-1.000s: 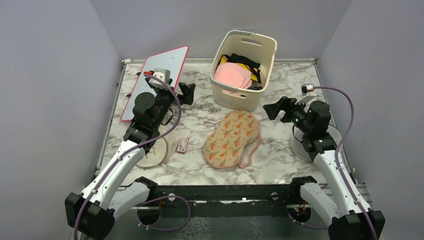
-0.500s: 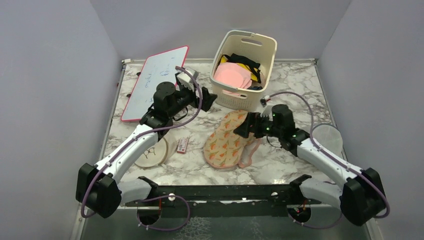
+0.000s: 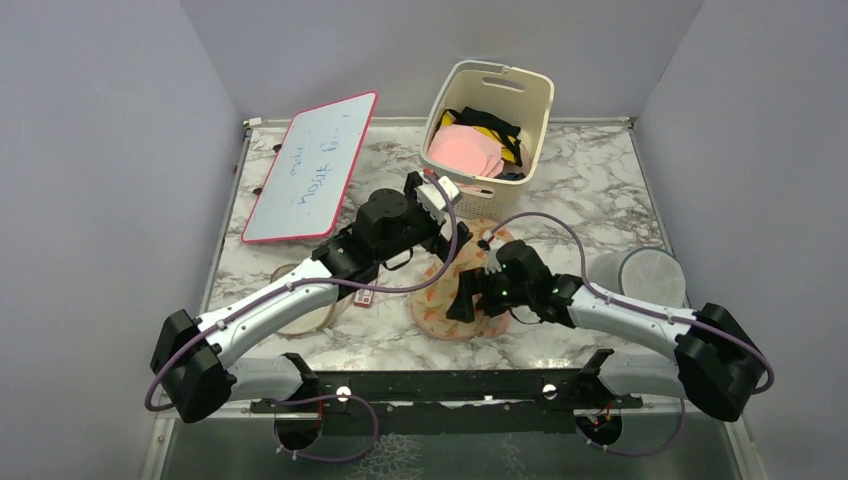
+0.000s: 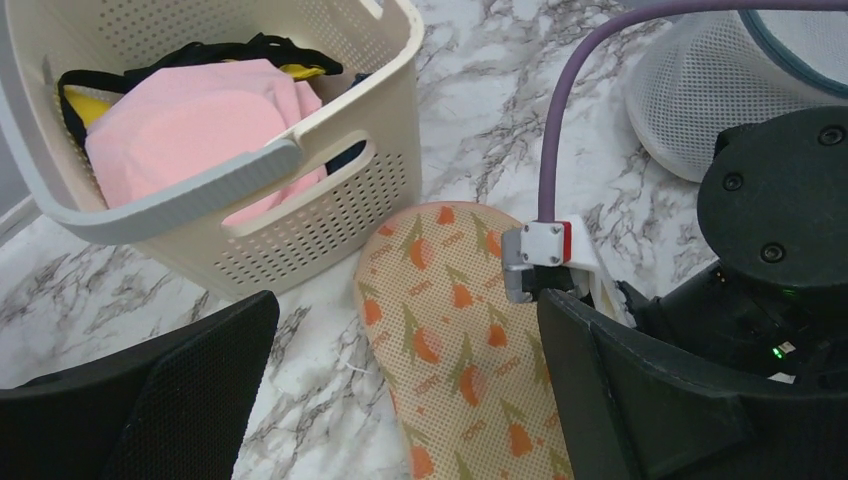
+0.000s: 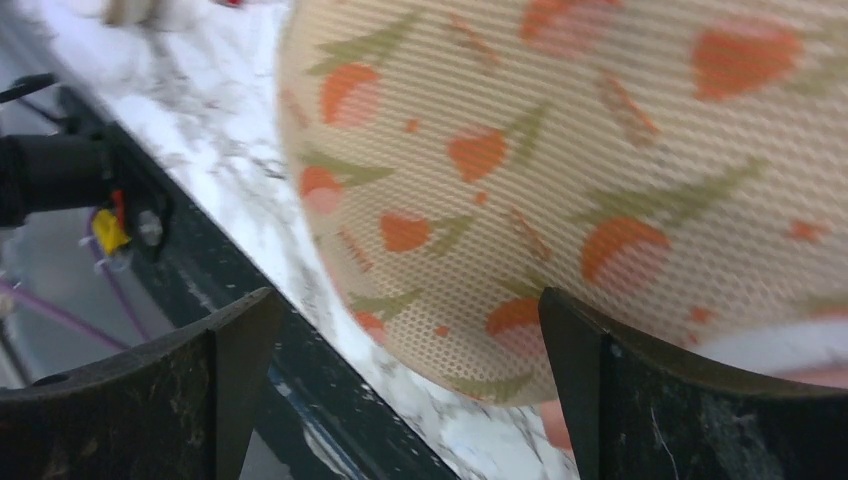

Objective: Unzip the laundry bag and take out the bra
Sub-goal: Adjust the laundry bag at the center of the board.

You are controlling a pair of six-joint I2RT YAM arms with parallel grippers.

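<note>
Left gripper and right gripper both gape empty over the laundry bag; crowded this close, they may collide, or bunch the cloth when closing.

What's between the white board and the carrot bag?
The left arm reaches across there, between the whiteboard and the laundry bag. The top view shows it.

The top camera looks down from behind, while both wrist cameras closely face the same flat beige carrot-print fabric pouch.
</note>
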